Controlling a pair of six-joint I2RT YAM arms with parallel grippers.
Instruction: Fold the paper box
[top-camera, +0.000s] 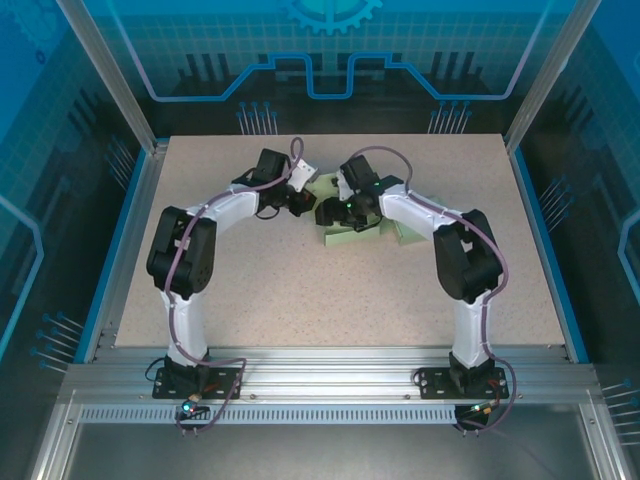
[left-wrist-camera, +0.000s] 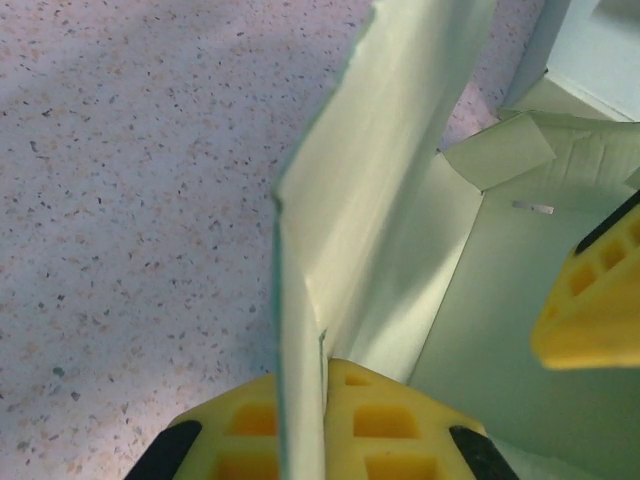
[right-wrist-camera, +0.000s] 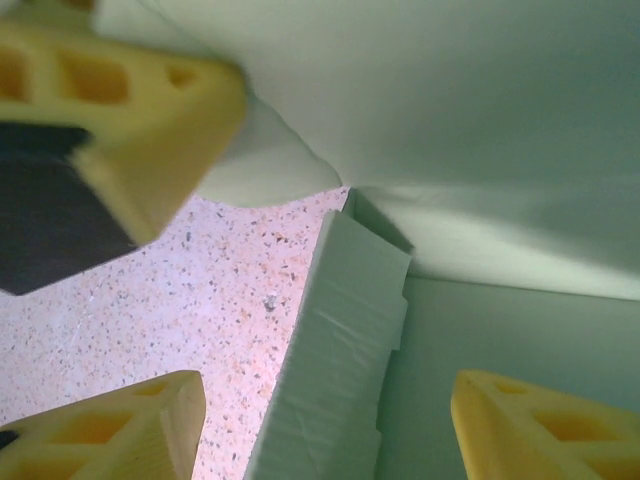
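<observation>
Clamped left claw (left-wrist-camera: 306, 425) tight on an upright wall (left-wrist-camera: 385, 170) of the paper box (left-wrist-camera: 480, 310). Held right claw (right-wrist-camera: 330, 425) wide open astride the box's folded flap (right-wrist-camera: 340, 330), gripping nothing. Found the box on the tabletop (top-camera: 300, 290), between both claws.

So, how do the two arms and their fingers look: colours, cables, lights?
The left arm and the right arm have white links, black joints and black base plates. A greyish-purple cable runs along each. A green light glows near the right wrist. The fingers are yellow blocks with square hollow cells.
</observation>
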